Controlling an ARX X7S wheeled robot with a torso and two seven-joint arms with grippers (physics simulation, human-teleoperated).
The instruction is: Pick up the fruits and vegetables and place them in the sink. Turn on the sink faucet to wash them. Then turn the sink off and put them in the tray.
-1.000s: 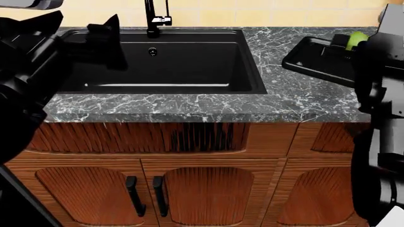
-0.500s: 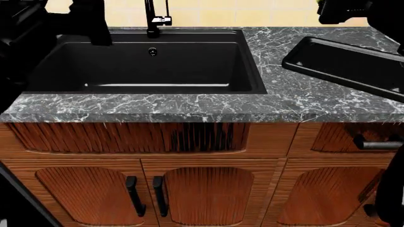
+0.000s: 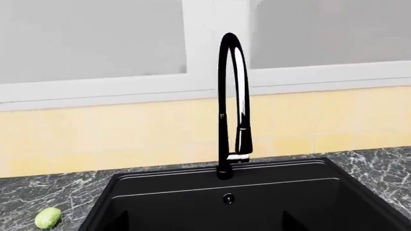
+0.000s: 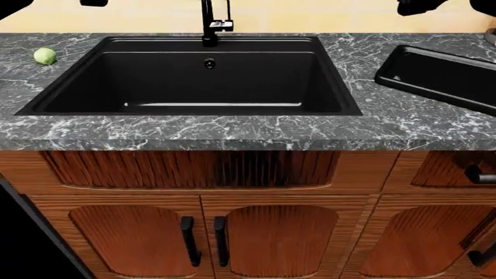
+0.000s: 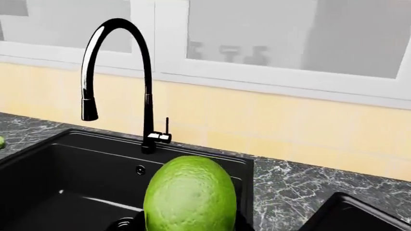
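I see lime (image 5: 189, 195) clamped in right gripper | left gripper: can't tell | sprout (image 4: 45, 56) on counter (image 4: 232, 131) left of sink (image 4: 197, 81)

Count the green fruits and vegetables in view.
2: a pale sprout-like ball on the counter left of the sink, and a lime close before the right wrist camera.

Grey-veined dark marble countertop (image 4: 232, 131) above wooden cabinet fronts. Set into it is the matte black sink (image 4: 341, 87), its basin bare, with the faucet (image 4: 211, 23) rising from the rear rim. The pale leafy sprout-like ball (image 4: 45, 56) rests on the marble left of the sink. The glossy tray (image 4: 403, 78) lies on the marble to the right.
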